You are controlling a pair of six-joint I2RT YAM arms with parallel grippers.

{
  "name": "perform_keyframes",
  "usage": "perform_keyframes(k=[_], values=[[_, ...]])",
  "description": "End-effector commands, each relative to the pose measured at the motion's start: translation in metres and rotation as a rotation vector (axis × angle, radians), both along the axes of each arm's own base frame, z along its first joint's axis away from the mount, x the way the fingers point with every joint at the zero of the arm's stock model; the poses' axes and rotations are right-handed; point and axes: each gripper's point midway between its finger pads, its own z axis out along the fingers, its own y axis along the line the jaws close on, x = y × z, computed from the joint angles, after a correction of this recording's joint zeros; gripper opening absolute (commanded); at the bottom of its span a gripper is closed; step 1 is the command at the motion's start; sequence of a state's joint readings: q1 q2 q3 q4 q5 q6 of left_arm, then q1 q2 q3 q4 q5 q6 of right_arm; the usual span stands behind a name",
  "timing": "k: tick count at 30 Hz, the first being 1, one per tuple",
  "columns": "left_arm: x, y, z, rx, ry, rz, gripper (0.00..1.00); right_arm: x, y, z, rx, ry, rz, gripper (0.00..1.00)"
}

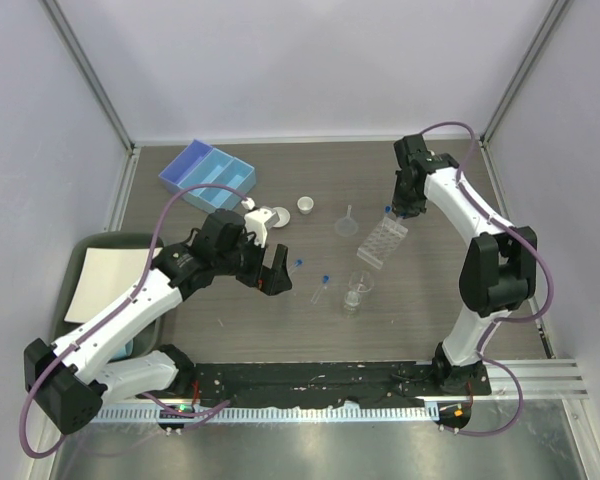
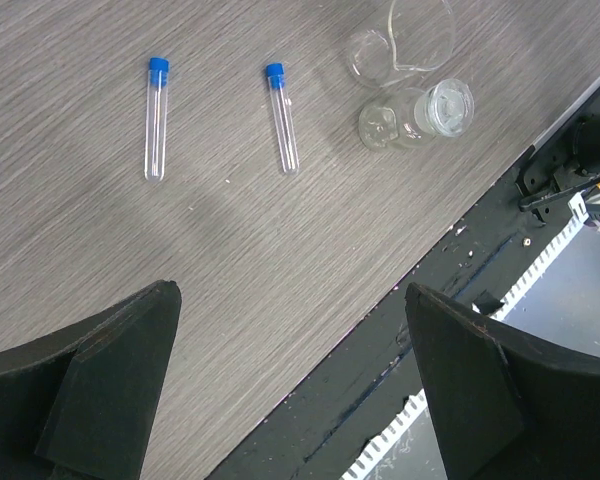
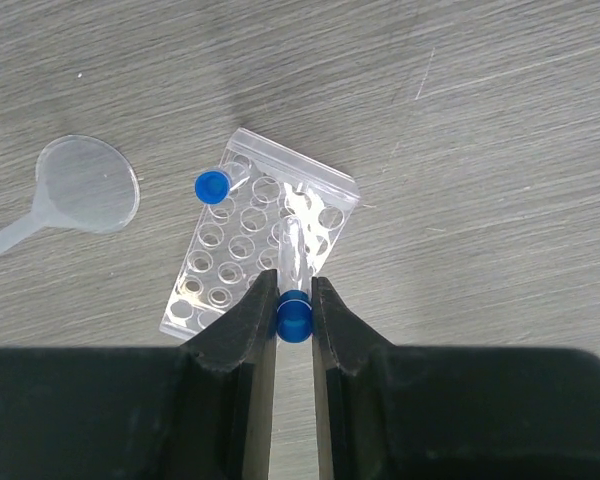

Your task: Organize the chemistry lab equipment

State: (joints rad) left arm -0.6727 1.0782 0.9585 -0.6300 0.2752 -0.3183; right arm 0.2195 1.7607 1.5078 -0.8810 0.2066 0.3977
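Note:
My right gripper (image 3: 294,285) is shut on the blue cap of a clear test tube (image 3: 296,245). The tube's lower end stands over the holes of the clear plastic tube rack (image 3: 230,270). Another blue-capped tube (image 3: 212,186) stands in the rack's far corner. The clear funnel (image 3: 85,185) lies left of the rack. In the top view the rack (image 1: 383,242) is right of centre, under the right gripper (image 1: 408,208). My left gripper (image 2: 290,290) is open and empty over the middle of the table. Beyond it lie two test tubes (image 2: 156,118) (image 2: 281,118) and the glass beaker (image 2: 405,50). Two white dishes (image 1: 306,206) (image 1: 270,215) sit further back.
A blue compartment tray (image 1: 207,176) sits at the back left. A dark green bin with a white sheet (image 1: 105,275) in it lies off the table's left edge. The black rail (image 2: 450,290) runs along the front edge. A small clear glass piece (image 2: 420,112) stands beside the beaker.

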Motion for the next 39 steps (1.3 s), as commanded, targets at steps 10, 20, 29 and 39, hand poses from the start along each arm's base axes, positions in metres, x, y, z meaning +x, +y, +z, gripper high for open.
perform_keyframes(k=[10,20,29,39], values=[[0.006,0.004,-0.001,0.011,-0.002,0.031,1.0,0.027,0.012,0.01,0.044,-0.061,0.015,0.01],[0.006,0.004,-0.002,0.014,-0.003,0.032,1.0,0.031,0.012,0.004,0.035,-0.047,0.022,0.01],[0.007,0.004,-0.003,0.017,0.0,0.033,1.0,0.031,0.012,-0.004,0.025,-0.025,0.033,0.01],[0.007,0.005,-0.004,0.02,0.002,0.038,1.0,0.024,0.012,-0.021,0.018,0.024,0.048,0.01]])
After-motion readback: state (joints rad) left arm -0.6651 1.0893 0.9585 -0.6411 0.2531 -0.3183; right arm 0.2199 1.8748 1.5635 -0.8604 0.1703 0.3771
